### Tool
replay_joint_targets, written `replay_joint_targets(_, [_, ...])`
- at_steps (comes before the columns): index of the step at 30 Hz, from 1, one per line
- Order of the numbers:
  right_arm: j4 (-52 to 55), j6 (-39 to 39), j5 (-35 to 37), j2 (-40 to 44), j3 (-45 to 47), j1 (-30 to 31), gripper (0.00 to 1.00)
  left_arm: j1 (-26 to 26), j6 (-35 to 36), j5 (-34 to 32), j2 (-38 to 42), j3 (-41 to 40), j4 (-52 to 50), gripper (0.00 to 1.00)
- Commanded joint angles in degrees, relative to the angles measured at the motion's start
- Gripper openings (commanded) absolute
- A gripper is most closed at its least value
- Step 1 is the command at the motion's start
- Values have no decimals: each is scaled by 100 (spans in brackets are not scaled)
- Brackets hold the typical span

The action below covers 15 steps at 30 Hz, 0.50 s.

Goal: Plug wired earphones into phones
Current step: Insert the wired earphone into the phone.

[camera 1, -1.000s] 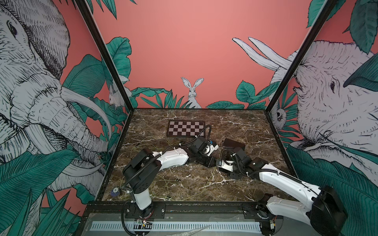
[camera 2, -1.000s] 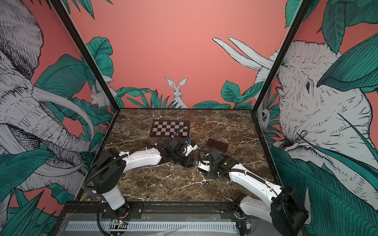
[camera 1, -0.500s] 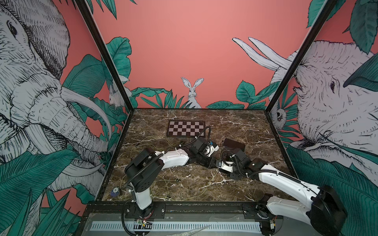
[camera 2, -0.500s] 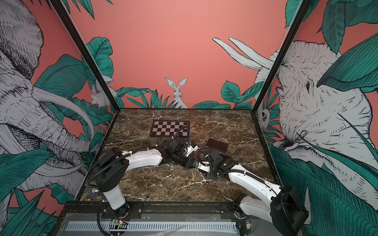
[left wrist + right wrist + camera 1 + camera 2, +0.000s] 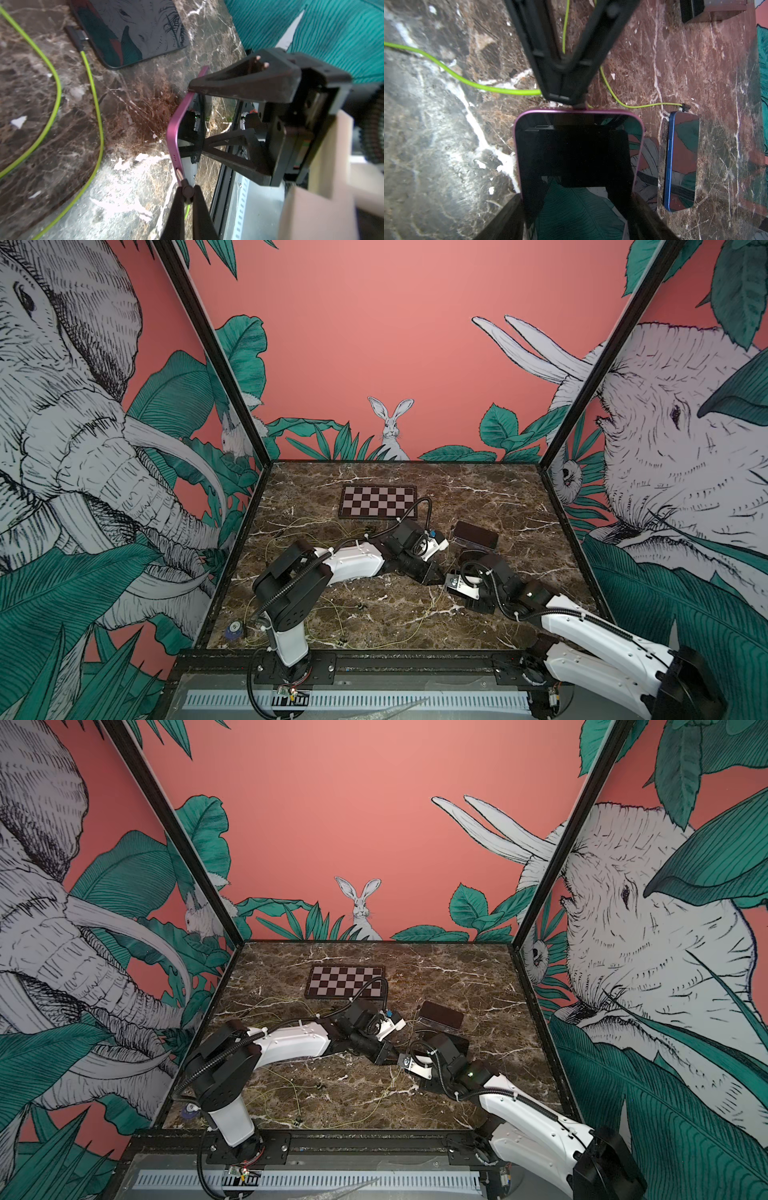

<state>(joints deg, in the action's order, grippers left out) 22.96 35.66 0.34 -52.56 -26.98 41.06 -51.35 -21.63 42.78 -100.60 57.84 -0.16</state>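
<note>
Close view along the left gripper (image 5: 188, 190), whose two dark fingers pinch a small dark plug (image 5: 186, 187). At the gripper's twelve o'clock, the plug's bare metal tip meets a slot in the edge of a pink-framed phone (image 5: 172, 128). That phone stands on edge between the black fingers of the right gripper (image 5: 194, 118), which reaches in from two o'clock. Farther off, at eleven o'clock, a second phone (image 5: 133, 29) lies flat on the brown marble bench (image 5: 72, 145), screen up, with a second plug (image 5: 75, 37) in its edge. Its yellow-green cord (image 5: 97, 116) curves back toward eight o'clock, beside another cord (image 5: 56, 99).
</note>
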Motion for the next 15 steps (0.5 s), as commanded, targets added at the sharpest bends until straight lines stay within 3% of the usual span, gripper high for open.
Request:
replay_joint_targets(1, [-1754, -120, -786, 308, -197, 171, 62, -138, 667, 321, 211, 168, -191, 0])
replay_joint_targets(7, [-1890, -121, -814, 651, -36, 161, 63, -134, 1270, 357, 283, 331, -730, 0])
replay_joint_targets(15, [-1977, -86, -943, 1117, 113, 171, 63, -121, 1440, 312, 226, 394, -898, 0])
